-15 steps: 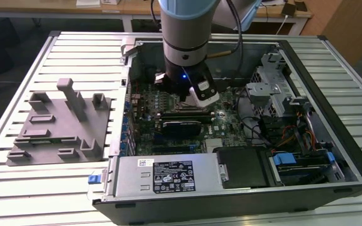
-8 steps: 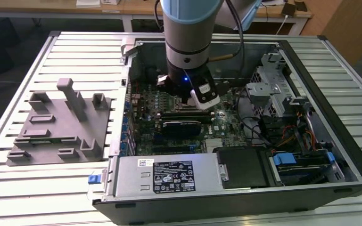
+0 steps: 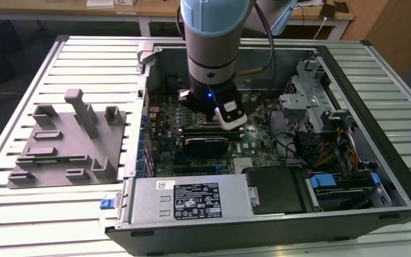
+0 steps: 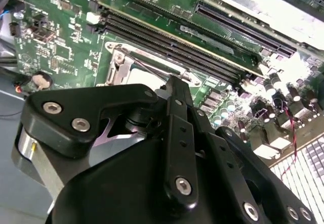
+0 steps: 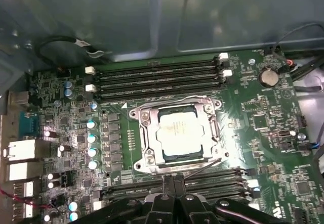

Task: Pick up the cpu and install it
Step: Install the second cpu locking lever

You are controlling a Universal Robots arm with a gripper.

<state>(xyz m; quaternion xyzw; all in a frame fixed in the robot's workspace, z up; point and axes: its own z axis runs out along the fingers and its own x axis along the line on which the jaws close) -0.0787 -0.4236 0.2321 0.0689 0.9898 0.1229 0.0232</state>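
The cpu [image 5: 177,133], a small silvery square chip, lies flat inside the metal socket frame [image 5: 147,133] on the green motherboard [image 5: 263,128]. In the first wrist view my gripper [image 5: 173,179] hovers just beside the socket's edge, its two black fingers pressed together with nothing between them. The second wrist view looks past the gripper's black linkage [image 4: 174,85] at the socket frame [image 4: 119,62] beneath it. In the exterior view the arm reaches down into the open computer case, gripper [image 3: 232,124] low over the board's middle.
Memory slots [image 5: 157,75] run along both sides of the socket. A grey moulded tray [image 3: 66,144] sits on the slatted table at the exterior view's left. Inside the case are a power supply [image 3: 191,201], a black block [image 3: 205,144] and drive cages [image 3: 312,101].
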